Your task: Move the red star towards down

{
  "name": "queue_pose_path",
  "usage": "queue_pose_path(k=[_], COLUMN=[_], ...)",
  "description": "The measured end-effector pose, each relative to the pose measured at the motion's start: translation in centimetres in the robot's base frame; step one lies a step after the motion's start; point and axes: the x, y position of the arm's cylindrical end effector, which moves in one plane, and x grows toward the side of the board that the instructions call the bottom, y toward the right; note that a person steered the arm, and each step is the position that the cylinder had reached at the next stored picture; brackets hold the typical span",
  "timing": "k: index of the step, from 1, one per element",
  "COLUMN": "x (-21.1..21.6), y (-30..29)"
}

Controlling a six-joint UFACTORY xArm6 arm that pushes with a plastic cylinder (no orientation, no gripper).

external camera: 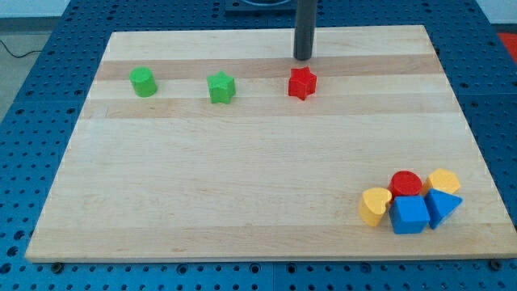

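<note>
Light wood board (242,162) on blue pegboard table (24,162). Rod cut off at view's top; my tip (303,58) w/ no jaws, just above red star (302,82), small gap. Green star (221,87) to its left. Bottom-right cluster overlaps, shapes partly hidden.

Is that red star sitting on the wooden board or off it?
On it: the red star rests on the wooden board, just below my tip.
</note>
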Motion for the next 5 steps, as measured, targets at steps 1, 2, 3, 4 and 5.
queue_pose_path(k=[1, 2, 3, 4, 5], x=[5.3, 10.9, 11.7, 8.1, 10.1], y=[0.0, 0.0, 0.2, -2.3, -3.6])
